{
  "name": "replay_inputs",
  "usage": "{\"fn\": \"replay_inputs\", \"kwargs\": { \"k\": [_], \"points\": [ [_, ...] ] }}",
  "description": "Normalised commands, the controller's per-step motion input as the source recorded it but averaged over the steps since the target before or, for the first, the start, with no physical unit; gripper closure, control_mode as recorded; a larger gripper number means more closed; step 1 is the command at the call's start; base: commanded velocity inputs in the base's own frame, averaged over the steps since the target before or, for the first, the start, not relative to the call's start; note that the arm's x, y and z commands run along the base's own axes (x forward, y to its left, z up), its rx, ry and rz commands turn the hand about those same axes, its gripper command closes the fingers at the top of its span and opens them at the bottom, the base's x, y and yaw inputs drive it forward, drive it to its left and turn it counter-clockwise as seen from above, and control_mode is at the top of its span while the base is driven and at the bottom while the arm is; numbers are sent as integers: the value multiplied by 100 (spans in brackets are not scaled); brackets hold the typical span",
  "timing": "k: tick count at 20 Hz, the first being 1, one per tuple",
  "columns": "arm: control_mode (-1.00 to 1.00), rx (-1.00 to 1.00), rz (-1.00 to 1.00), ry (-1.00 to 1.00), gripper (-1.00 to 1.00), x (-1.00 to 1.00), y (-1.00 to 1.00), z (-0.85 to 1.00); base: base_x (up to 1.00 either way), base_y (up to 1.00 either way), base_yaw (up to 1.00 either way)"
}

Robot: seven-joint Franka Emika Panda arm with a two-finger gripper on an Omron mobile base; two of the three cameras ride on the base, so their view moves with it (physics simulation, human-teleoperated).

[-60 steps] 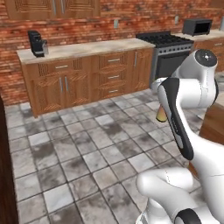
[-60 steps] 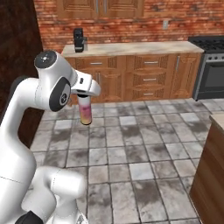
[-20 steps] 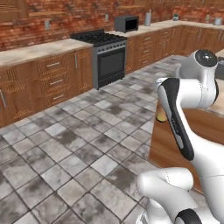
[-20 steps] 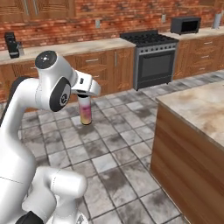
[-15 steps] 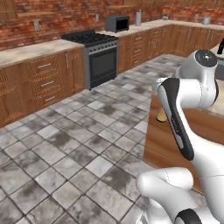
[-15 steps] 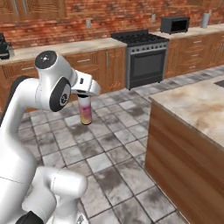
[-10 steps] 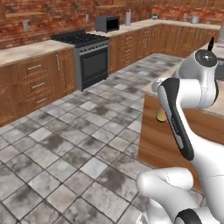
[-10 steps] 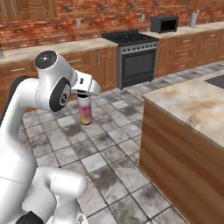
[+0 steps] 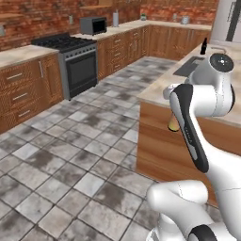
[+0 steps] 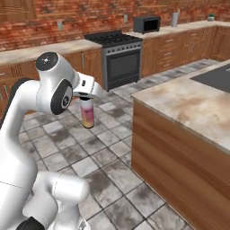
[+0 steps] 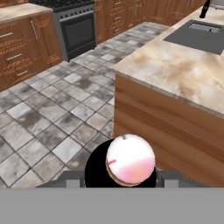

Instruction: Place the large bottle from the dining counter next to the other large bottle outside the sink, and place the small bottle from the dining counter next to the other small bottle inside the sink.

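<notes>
My gripper (image 10: 85, 99) is shut on the dark cap of the large bottle (image 10: 87, 114), which hangs upright over the tiled floor, pink above and yellow-orange below. The hand view looks down its length onto the round pink body (image 11: 130, 159), between the gripper (image 11: 127, 176) fingers. Its orange base (image 9: 173, 125) peeks out from behind my arm. The sink (image 9: 188, 68) (image 10: 216, 76) (image 11: 201, 37) lies sunk in the marbled dining counter (image 10: 188, 105) ahead to the right. The other large bottle (image 9: 204, 46) (image 11: 204, 9), all black, stands beyond the sink. The small bottles are out of view.
A black stove (image 9: 70, 59) (image 10: 119, 56) stands among wooden cabinets along the brick wall, with a microwave (image 9: 92, 25) (image 10: 147, 24) on the worktop beside it. Open tiled floor (image 9: 70, 155) lies between that wall and the counter's wooden side (image 11: 162, 127).
The whole scene has shifted as the base moved: the stove slid left and the counter with the sink came in from the right. The bottle stays in the same grip.
</notes>
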Motion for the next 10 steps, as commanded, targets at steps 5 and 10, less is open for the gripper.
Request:
{"fn": "replay_inputs", "kwargs": {
  "k": [5, 10],
  "points": [
    [100, 0, 0, 0, 100, 0, 0, 0, -8, 0, -23],
    [100, 0, 0, 0, 100, 0, 0, 0, 0, 2, -25]
  ]
}}
